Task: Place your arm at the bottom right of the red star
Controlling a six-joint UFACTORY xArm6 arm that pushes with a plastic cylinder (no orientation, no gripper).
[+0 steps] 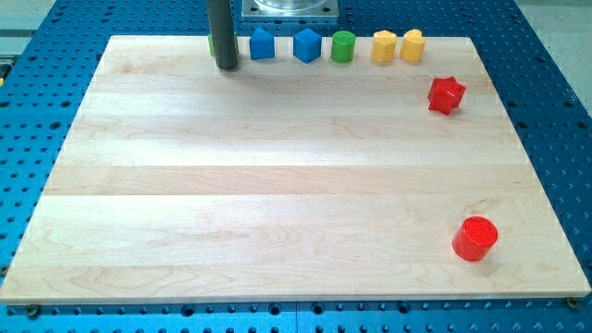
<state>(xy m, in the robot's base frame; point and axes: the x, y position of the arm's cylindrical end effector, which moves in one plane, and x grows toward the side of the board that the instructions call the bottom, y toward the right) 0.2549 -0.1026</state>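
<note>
The red star [446, 94] lies near the board's right edge, toward the view's top. My tip [226, 66] rests on the board at the view's top left, far to the left of the red star. The rod stands just left of a blue block [263, 43] and hides most of a green block [212, 43] behind it.
Along the top edge stand a blue cube-like block [307, 45], a green cylinder [343, 46], a yellow hexagon-like block [383, 46] and another yellow block [413, 45]. A red cylinder [475, 239] sits at the bottom right. The wooden board [277, 185] lies on a blue perforated table.
</note>
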